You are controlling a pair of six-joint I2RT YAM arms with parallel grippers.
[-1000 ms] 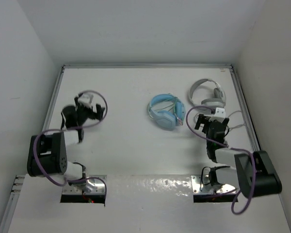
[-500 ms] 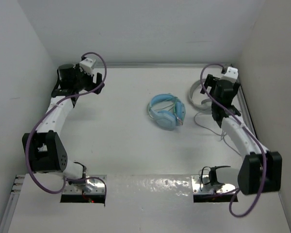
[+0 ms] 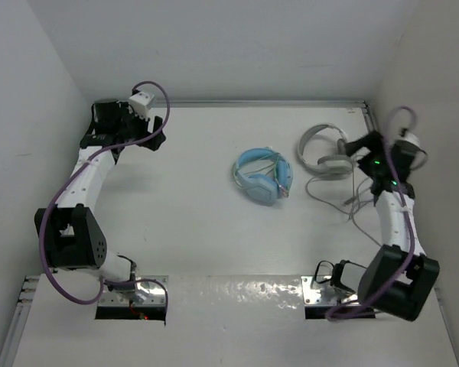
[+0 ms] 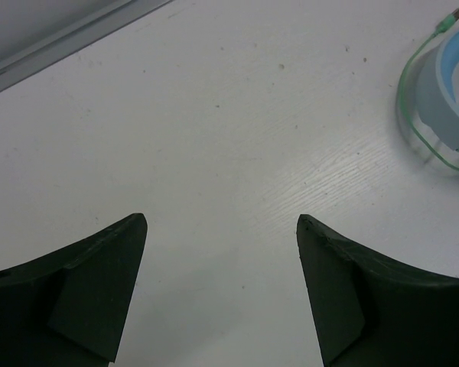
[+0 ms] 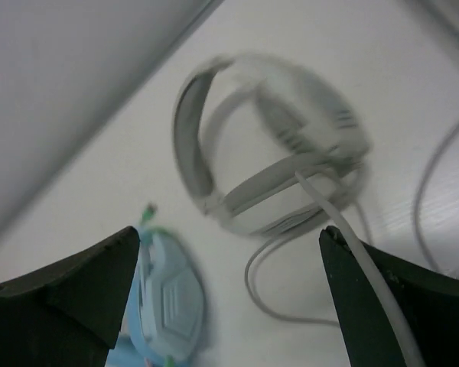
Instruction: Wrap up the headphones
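Note:
The white and light-grey headphones (image 3: 326,150) lie at the back right of the table, their thin grey cable (image 3: 330,193) loose in loops in front of them. They show blurred in the right wrist view (image 5: 269,157). My right gripper (image 3: 361,147) is open, just right of the headphones; the cable (image 5: 352,233) runs along its right finger. My left gripper (image 3: 154,134) is open and empty at the back left, above bare table (image 4: 222,233).
Light blue headphones (image 3: 263,177) with a green cable lie mid-table, also seen in the left wrist view (image 4: 451,84) and in the right wrist view (image 5: 164,306). A raised rail (image 3: 229,102) and white walls bound the table.
Both arms reached from near their bases to the back of the table. The right arm then swung out to the right side of the headphones. The left arm barely moved in the last half second.

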